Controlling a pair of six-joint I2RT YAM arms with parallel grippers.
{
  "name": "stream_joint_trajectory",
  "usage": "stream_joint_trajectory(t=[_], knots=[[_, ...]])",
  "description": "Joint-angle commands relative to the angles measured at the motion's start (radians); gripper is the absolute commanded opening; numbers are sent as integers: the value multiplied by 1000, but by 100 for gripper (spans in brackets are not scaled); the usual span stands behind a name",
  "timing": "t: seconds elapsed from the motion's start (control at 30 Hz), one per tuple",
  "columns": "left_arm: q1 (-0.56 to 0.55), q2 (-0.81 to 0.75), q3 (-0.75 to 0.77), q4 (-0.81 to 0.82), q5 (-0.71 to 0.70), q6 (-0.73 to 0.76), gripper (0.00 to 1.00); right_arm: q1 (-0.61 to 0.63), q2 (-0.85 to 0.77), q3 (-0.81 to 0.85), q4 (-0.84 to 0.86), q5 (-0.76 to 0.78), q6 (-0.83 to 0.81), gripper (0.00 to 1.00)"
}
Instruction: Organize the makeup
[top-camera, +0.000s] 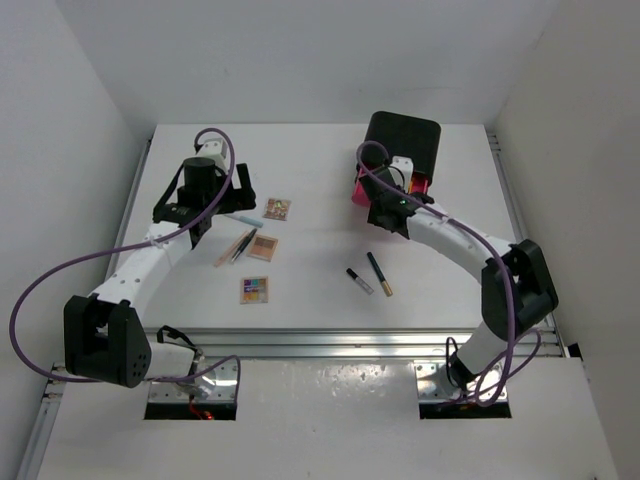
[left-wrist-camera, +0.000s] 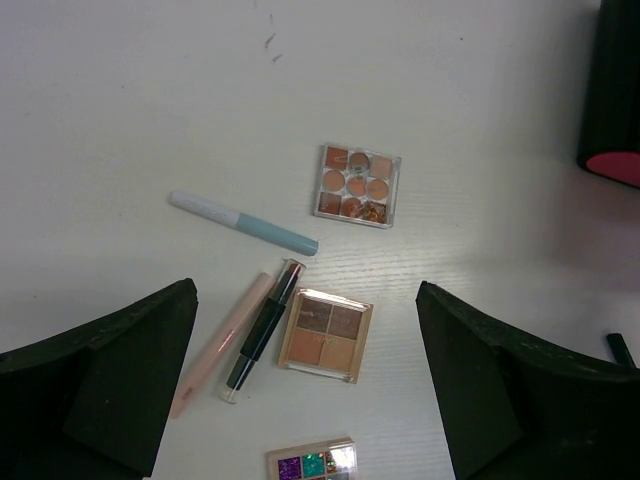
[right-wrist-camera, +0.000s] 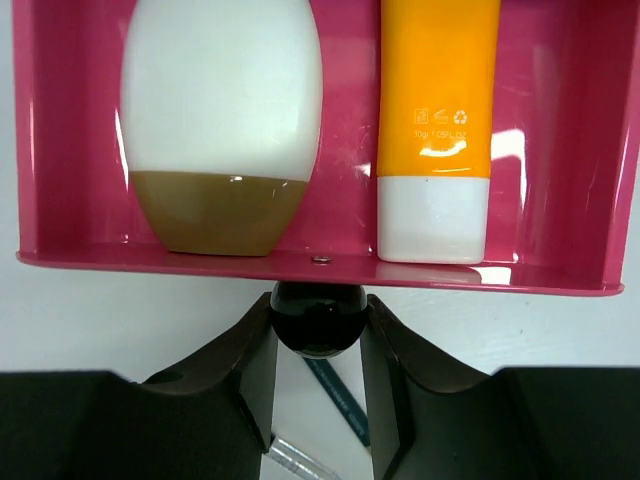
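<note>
A white surface (top-camera: 320, 330) between plain white walls carries everything. On its left part lies most of the makeup: a nine-pan palette (left-wrist-camera: 359, 185), a four-pan tan palette (left-wrist-camera: 326, 335) and a glitter palette (left-wrist-camera: 312, 462), partly cut off by the frame's bottom edge. Beside them are a pale blue stick (left-wrist-camera: 245, 223), a peach stick (left-wrist-camera: 222, 345) and a black double-ended stick (left-wrist-camera: 262, 330); the last two touch. Near the middle lie a silver-tipped stick (top-camera: 360, 280) and a gold-tipped stick (top-camera: 379, 273).

We judge all of these light and rigid. The palettes sit low and look smooth, so a pinch across opposite edges suits them; their pressed powder is probably brittle. The sticks may roll, so mid-shaft is the safest hold.

The left claw (left-wrist-camera: 305, 400) hangs above this group, spread wide and holding nothing.

An orange tube (right-wrist-camera: 438, 120) lies in the pink drawer (right-wrist-camera: 340, 262), beside a white-and-tan bottle (right-wrist-camera: 222, 130). The right claw (right-wrist-camera: 320, 335) is pinched on the drawer's black knob (right-wrist-camera: 320, 312). Behind stands the black box (top-camera: 403, 140).
</note>
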Motion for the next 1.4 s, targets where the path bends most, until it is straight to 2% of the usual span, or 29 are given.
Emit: stream_joint_trajectory(t=[0.0, 0.23, 0.53, 0.63, 0.77, 0.8, 0.9, 1.1, 1.17, 1.2, 1.27, 1.37], knots=[[11, -36, 0, 30, -6, -4, 97, -26, -40, 39, 108, 57, -59, 1], [20, -36, 9, 30, -6, 6, 97, -120, 53, 122, 161, -93, -93, 1], [49, -27, 18, 21, -6, 15, 97, -166, 129, 203, 191, -151, -156, 15], [59, -27, 27, 21, 3, 15, 97, -175, 141, 209, 198, -153, -156, 15], [59, -17, 37, 21, 3, 15, 97, -184, 153, 209, 215, -156, -173, 21], [59, -8, 37, 21, 3, 15, 97, -183, 153, 211, 212, -159, -174, 27], [59, -8, 37, 21, 3, 15, 97, -189, 162, 215, 209, -180, -176, 35], [59, -8, 37, 21, 3, 15, 97, -196, 153, 195, 220, -184, -153, 38], [59, -8, 37, 21, 3, 15, 97, -196, 153, 195, 218, -179, -151, 47], [59, -8, 37, 21, 3, 15, 97, -198, 153, 194, 212, -179, -150, 55], [59, -8, 27, 21, 3, 15, 97, -196, 159, 200, 203, -177, -147, 60], [59, -8, 27, 21, 3, 15, 97, -198, 168, 209, 178, -177, -144, 62]])
